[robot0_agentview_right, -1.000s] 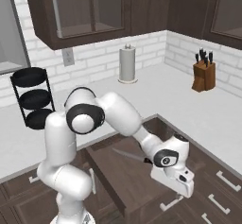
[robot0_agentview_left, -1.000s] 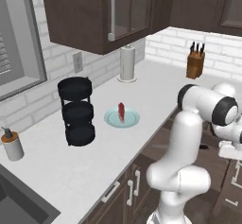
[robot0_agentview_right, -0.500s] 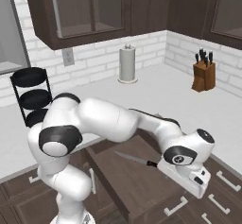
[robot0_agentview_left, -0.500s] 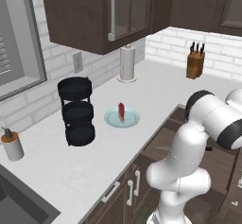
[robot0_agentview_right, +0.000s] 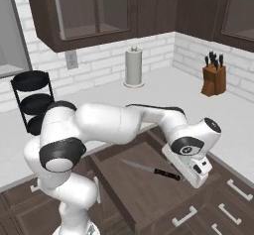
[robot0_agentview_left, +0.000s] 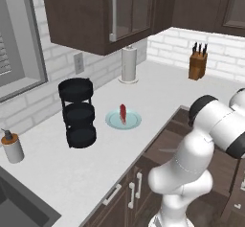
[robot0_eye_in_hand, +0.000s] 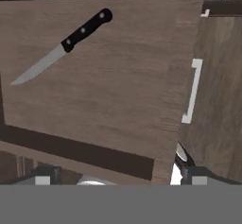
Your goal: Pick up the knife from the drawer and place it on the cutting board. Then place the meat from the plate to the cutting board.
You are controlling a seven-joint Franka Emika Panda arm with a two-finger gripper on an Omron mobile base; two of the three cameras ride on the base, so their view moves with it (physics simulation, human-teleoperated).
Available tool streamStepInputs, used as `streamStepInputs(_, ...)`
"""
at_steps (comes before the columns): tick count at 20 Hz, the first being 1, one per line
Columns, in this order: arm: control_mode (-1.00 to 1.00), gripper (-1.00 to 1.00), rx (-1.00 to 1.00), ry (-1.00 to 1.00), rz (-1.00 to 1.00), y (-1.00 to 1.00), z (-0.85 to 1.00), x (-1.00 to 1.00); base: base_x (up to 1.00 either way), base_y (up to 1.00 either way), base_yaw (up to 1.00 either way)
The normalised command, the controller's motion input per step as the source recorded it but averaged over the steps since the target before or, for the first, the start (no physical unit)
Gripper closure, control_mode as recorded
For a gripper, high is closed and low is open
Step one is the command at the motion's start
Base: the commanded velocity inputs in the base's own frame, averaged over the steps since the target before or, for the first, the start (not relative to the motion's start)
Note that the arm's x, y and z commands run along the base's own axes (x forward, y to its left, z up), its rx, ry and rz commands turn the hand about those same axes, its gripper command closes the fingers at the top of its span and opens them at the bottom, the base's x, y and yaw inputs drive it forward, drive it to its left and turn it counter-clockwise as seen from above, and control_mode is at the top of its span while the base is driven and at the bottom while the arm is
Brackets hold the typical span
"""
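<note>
I am hovering my claw (robot0_agentview_right: 198,172), its opening unclear, over the open drawer (robot0_eye_in_hand: 118,138). The knife (robot0_eye_in_hand: 64,45) is lying inside near a corner, ungrasped; the meat (robot0_agentview_left: 123,113) is sitting on the plate (robot0_agentview_left: 134,122).

So the arm (robot0_agentview_right: 114,125) is glossy white, chunky rounded segments with dark grey bands at the joints, plus a boxy white hand (robot0_agentview_right: 191,165) with 2 tiny dark dots on it.

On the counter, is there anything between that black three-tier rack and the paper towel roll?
In the left base view, the pale blue plate carrying the meat sits between the rack and the paper towel roll, slightly toward the counter's front.
</note>
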Motion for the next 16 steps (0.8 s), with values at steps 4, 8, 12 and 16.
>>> streamStepInputs(4, -1.0, -1.0, 0.0, 0.03, -0.16, 0.55, -0.09, 0.43, 0.0, 0.0, 0.0)
streamStepInputs(8, -1.0, -1.0, 0.0, 0.09, -0.13, 0.54, -0.28, 0.47, 0.0, 0.0, 0.0)
streamStepInputs(12, -1.0, -1.0, 0.0, 0.09, -0.08, 0.3, -0.32, 0.49, 0.0, 0.0, 0.0)
streamStepInputs(16, -1.0, -1.0, 0.0, 0.09, -0.02, 0.03, -0.29, 0.48, 0.0, 0.0, 0.0)
